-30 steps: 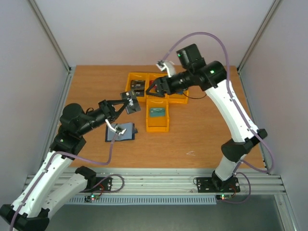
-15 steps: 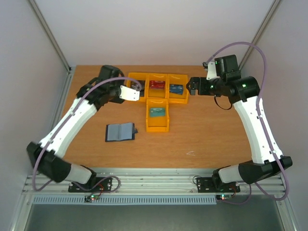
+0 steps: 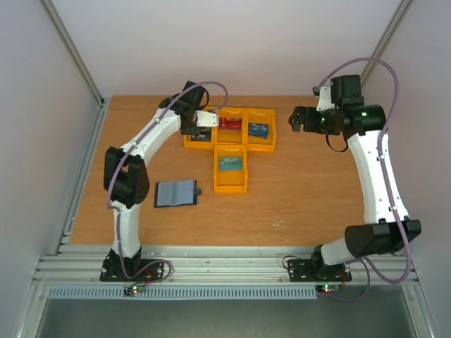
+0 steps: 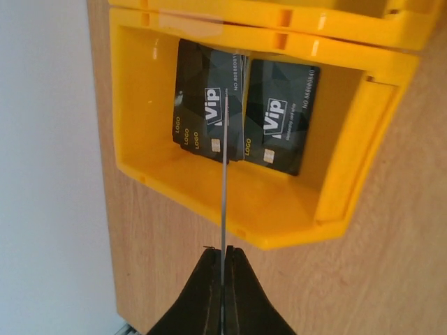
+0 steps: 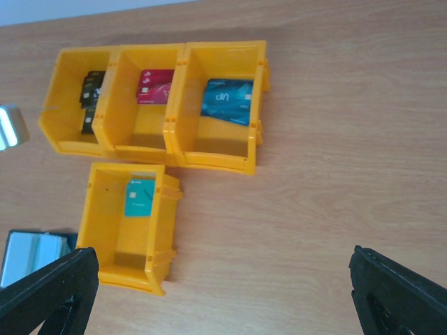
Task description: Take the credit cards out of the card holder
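The card holder (image 3: 176, 192) lies open on the table at the left, its pale sleeves facing up; its corner also shows in the right wrist view (image 5: 35, 255). My left gripper (image 4: 223, 255) is shut on a thin credit card (image 4: 225, 174), seen edge-on and standing upright over the leftmost yellow bin (image 4: 293, 230). Several dark "VIP" credit cards (image 4: 279, 115) lie inside that bin. My right gripper (image 5: 223, 293) is open wide and holds nothing, above bare table to the right of the bins (image 3: 292, 120).
Three yellow bins stand in a row at the back, with a fourth (image 3: 230, 176) in front of the middle one. They hold a red card (image 3: 230, 124), a blue card (image 3: 258, 130) and a teal card (image 3: 230, 165). The table's back edge runs close behind the leftmost bin.
The left arm swung from above the card holder to the back-left bin, carrying the card. The right arm pulled away from the bins to the right, and its jaws opened wide.
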Tool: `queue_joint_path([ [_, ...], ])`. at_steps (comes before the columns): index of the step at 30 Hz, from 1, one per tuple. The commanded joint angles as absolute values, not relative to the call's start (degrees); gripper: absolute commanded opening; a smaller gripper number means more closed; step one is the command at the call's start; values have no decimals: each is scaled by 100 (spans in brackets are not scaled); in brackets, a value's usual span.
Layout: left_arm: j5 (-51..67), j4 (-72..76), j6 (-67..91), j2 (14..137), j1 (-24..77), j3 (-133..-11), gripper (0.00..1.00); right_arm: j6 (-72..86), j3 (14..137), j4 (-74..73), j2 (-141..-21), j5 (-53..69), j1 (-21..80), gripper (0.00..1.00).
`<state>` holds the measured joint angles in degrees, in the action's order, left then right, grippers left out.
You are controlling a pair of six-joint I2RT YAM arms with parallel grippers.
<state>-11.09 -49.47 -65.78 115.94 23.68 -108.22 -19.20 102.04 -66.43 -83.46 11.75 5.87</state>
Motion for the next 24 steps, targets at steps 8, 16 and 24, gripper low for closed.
queue_joint_path([
  [8, -1683, -3569, -6504, 12769, 2179, -11563, 0, -1936, 10552, -6677, -8789, 1612, 275, 98],
  [16, -1680, -3061, -6504, 13108, 2213, -11619, 0, -1907, 10839, -6715, -9017, 1654, 246, 99],
  [24, -1619, -3250, -6286, 13640, 2256, -12203, 0, -1874, 10888, -6764, -9062, 1663, 247, 98],
])
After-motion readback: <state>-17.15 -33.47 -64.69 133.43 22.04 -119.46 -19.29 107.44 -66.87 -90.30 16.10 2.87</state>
